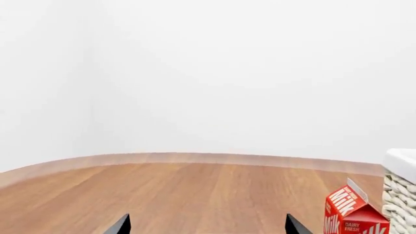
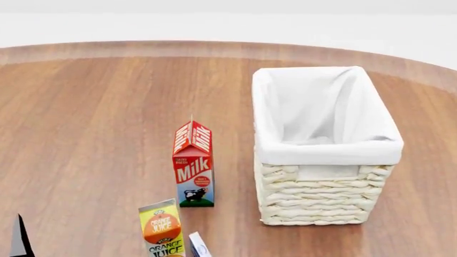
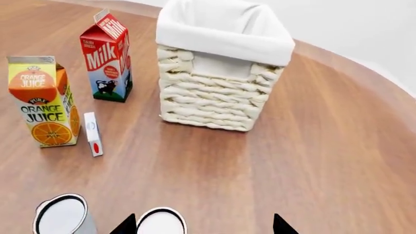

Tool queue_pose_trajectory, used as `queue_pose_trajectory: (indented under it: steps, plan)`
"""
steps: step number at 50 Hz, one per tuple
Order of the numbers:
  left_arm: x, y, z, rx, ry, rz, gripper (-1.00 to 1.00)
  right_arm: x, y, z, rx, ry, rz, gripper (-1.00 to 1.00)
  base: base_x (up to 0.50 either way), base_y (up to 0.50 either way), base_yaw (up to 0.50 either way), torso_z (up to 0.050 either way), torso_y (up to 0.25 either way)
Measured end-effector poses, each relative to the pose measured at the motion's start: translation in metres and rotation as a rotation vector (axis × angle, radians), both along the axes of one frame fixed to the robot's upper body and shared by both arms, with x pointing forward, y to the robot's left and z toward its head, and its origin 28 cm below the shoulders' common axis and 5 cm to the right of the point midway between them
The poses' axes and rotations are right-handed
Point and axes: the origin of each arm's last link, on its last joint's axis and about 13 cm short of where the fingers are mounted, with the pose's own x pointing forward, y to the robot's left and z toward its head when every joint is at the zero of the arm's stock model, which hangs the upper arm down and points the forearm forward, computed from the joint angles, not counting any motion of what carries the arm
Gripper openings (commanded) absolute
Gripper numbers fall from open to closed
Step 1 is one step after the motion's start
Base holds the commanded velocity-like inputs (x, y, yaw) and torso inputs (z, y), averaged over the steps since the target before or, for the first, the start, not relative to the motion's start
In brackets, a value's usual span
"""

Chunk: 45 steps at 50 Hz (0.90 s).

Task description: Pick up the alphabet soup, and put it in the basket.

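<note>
Reach-and-line-up step, by the look of it: nothing lifted yet. Right gripper (image 3: 202,228) hovering low over the counter (image 2: 85,134), jaws spread wide and empty, only the two dark tips showing. Best guess for the soup can (image 3: 161,222): the round white top just inside one jaw tip, off-centre in the gap rather than squarely between. Second can (image 3: 62,214), also white-topped, standing just beside it, outside the jaws. Labels hidden from this angle (only lids on show), so cannot tell for certain which of the two is the blue one. Neither can visible from the head camera.

Left gripper (image 1: 206,230) parked off to the side, jaws likewise wide open on nothing, pointing across bare wood toward the wall, with the milk carton (image 1: 351,214) at the edge of its view.

Basket (image 2: 325,198) upright and open, white lining showing, nothing inside, well apart from the cans. Milk carton, orange juice carton (image 2: 162,230) and a small white box (image 3: 93,132) standing or lying on the counter beside the route.

Next move calls for: confirming the label, shifting sideways to centre the can, dropping down, closing, then lifting high enough to clear the basket rim without clipping the neighbour.
</note>
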Motion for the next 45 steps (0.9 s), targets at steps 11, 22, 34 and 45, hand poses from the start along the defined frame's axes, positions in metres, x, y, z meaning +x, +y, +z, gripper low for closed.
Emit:
queue_pose_trajectory:
  steps: [11, 22, 34, 45]
  plan:
    - [-0.001, 0.0, 0.001, 0.0, -0.002, -0.001, 1.0, 0.002, 0.002, -0.004, 0.004, 0.012, 0.03, 1.0, 0.0, 0.0, 0.0, 0.0, 0.0]
    - [-0.002, -0.001, 0.001, 0.001, -0.002, -0.003, 1.0, 0.007, 0.003, -0.01, 0.017, 0.03, 0.051, 1.0, 0.0, 0.0, 0.0, 0.0, 0.0]
    - [-0.004, -0.001, 0.001, 0.0, -0.004, -0.004, 1.0, 0.014, 0.005, -0.021, 0.033, 0.06, 0.072, 1.0, 0.0, 0.0, 0.0, 0.0, 0.0]
    - [-0.005, -0.001, 0.001, -0.002, -0.005, -0.004, 1.0, 0.018, 0.006, -0.029, 0.042, 0.088, 0.088, 1.0, 0.0, 0.0, 0.0, 0.0, 0.0]
